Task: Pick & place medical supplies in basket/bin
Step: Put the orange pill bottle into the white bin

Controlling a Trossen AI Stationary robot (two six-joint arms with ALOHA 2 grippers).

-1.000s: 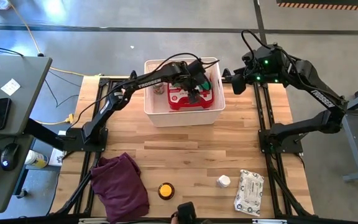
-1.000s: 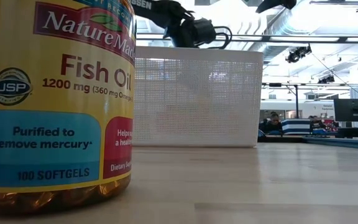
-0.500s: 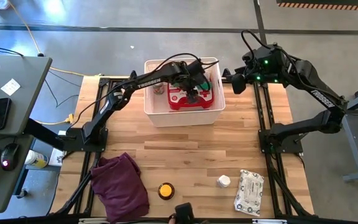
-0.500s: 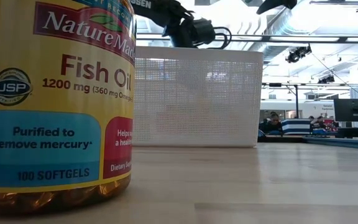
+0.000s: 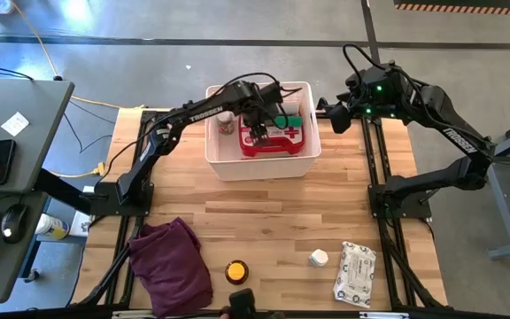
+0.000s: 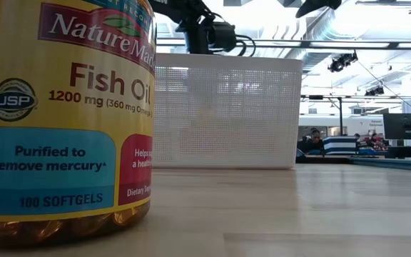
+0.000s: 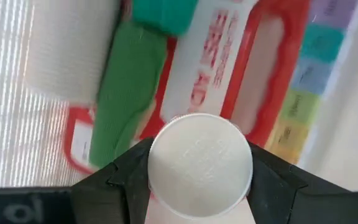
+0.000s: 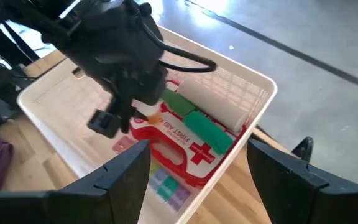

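The white perforated basket (image 5: 222,164) stands at the table's far middle. In it lie the red first-aid case (image 5: 286,142), green rolls (image 7: 126,99), a white roll (image 7: 67,50) and the rainbow pill organiser (image 7: 306,81). My left gripper (image 5: 258,133) hangs over the basket's middle, shut on a white-capped bottle (image 7: 201,165). My right gripper (image 8: 210,186) waits open beyond the basket's right wall. On the near part of the table stand an amber fish-oil bottle (image 5: 235,270) and a small white bottle (image 5: 318,258), and the white wipes pack (image 5: 355,273) lies flat beside them. My left gripper pinches the white-capped bottle just below its round cap (image 7: 201,155), one finger (image 7: 126,177) on each side. The fingers come from above, pointing down into the basket. The bottle stands upright in the hold, over the first-aid case; its base is hidden under the cap.
A dark purple cloth (image 5: 171,266) lies crumpled at the near left corner. In the low view the fish-oil bottle (image 6: 63,114) fills the left half, with the basket wall (image 6: 227,114) behind it. Bare wood spans the table's middle (image 5: 264,213).
My left gripper has moved toward the table's left across the basket, from over the case's right part to over its left part, uncovering a green roll. Its wrist has also turned.
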